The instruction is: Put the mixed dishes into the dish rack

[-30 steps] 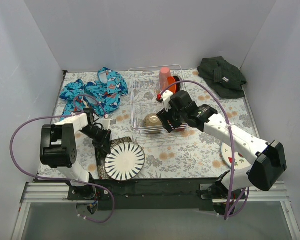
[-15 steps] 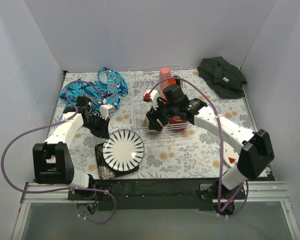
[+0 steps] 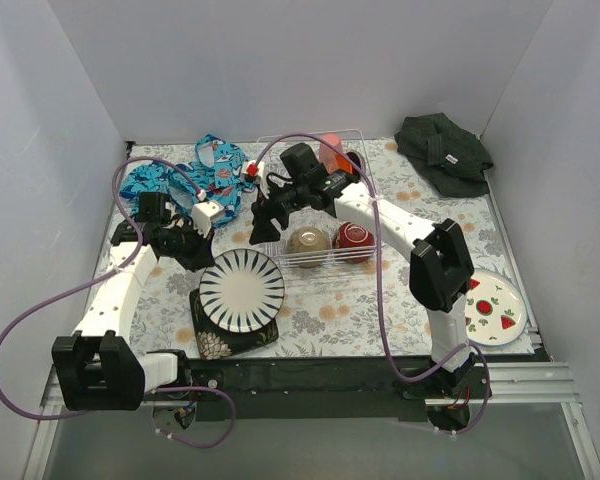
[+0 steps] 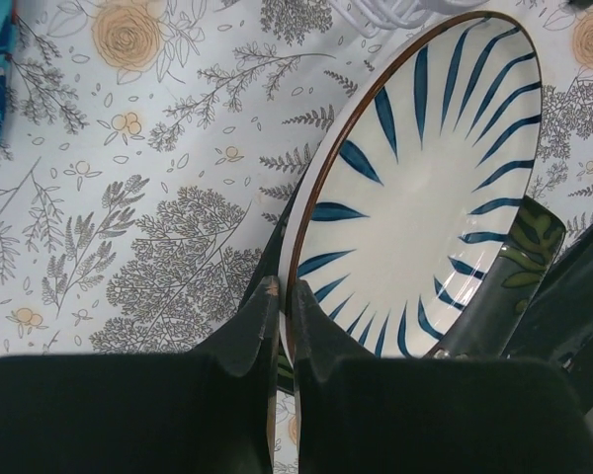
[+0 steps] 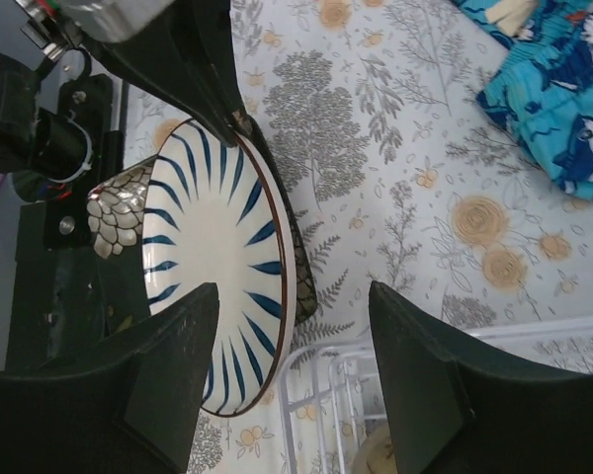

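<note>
My left gripper [image 3: 195, 246] is shut on the rim of the black-striped white plate [image 3: 242, 290] and holds it tilted above the dark square plate [image 3: 220, 338]. In the left wrist view the fingers [image 4: 282, 291] pinch the plate's [image 4: 425, 188] edge. My right gripper [image 3: 263, 222] is open and empty over the left end of the white wire dish rack [image 3: 280, 160]; its view shows the striped plate [image 5: 212, 267]. The cream bowl [image 3: 307, 240], dark red bowl [image 3: 356, 238] and pink cup [image 3: 330, 148] are in the rack. The watermelon-print plate [image 3: 495, 305] lies at front right.
A blue patterned cloth [image 3: 185, 180] lies left of the rack and a dark green-black cloth [image 3: 443, 148] at the back right. The right arm stretches across the rack. White walls close in the table on three sides.
My left gripper has carried the striped plate up and toward the rack. My right arm has swung left from the bowls to the rack's left end, uncovering the watermelon-print plate.
</note>
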`<control>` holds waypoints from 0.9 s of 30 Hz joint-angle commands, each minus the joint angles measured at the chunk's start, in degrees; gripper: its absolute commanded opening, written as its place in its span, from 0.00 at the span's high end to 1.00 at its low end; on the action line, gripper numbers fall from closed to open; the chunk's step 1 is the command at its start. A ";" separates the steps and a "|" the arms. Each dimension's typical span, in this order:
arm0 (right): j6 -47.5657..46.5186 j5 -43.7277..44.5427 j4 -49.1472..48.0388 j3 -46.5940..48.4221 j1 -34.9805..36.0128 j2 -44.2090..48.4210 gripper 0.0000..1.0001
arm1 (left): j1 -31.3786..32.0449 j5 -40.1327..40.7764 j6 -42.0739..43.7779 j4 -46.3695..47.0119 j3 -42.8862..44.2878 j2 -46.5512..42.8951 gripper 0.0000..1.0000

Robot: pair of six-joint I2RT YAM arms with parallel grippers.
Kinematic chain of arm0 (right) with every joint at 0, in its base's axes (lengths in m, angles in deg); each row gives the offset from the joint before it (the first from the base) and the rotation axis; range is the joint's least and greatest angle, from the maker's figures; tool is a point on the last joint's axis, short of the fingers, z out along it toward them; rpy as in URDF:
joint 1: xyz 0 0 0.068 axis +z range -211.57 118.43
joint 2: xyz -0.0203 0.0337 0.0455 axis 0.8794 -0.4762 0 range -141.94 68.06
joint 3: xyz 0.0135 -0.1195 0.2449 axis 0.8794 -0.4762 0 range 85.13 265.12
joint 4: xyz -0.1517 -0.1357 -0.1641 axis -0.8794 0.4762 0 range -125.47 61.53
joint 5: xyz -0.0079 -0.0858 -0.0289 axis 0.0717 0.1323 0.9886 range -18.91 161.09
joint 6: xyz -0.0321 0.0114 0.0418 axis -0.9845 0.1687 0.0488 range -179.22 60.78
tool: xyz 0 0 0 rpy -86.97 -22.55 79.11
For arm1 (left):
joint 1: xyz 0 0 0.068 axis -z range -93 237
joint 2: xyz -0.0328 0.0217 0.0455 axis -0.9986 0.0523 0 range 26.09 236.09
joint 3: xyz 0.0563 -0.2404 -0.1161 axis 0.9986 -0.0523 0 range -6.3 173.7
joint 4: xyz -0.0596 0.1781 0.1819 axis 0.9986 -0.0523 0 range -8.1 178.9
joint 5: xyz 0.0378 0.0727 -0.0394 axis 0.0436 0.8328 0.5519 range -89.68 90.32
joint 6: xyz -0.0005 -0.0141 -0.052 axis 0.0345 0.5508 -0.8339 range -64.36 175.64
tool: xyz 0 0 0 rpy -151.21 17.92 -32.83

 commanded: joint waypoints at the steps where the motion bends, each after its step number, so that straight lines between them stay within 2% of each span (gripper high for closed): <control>1: -0.52 -8.92 1.08 4.72 0.97 -2.95 0.30 | 0.30 -4.97 -0.33 0.40 0.75 -5.28 1.00; 3: -1.13 -11.03 3.18 4.99 1.85 -3.66 0.29 | 0.30 -5.15 -0.33 0.13 1.10 -6.07 1.00; 12: -1.67 -8.15 4.51 4.37 4.49 -7.52 0.30 | 0.30 -4.62 -1.38 2.85 0.66 -8.62 1.00; 16: -1.31 -6.74 4.51 4.90 4.49 -9.11 0.32 | 0.30 -4.10 -2.53 5.57 0.49 -10.03 1.00; 19: -1.05 -7.08 4.60 4.72 4.49 -10.16 0.38 | 0.30 -3.31 -3.32 6.37 0.40 -10.82 1.00; 20: -0.79 -7.26 4.42 4.81 4.49 -10.34 0.44 | 0.30 -3.30 -3.67 6.46 0.31 -11.08 1.00; 22: -0.17 -7.26 3.90 4.81 4.49 -10.87 0.48 | 0.30 -3.22 -3.84 6.46 0.22 -11.44 1.00; 25: 0.79 -7.26 3.10 5.68 4.49 -11.57 0.64 | 0.30 -2.87 -4.37 6.55 -0.21 -11.70 1.00; 26: 1.14 -7.35 2.41 5.95 4.40 -11.57 0.76 | 0.30 -1.99 -5.07 6.81 -0.22 -11.70 1.00; 27: 2.45 -7.52 1.96 6.21 4.40 -11.49 0.84 | 0.30 1.23 -7.95 8.38 -0.22 -11.70 1.00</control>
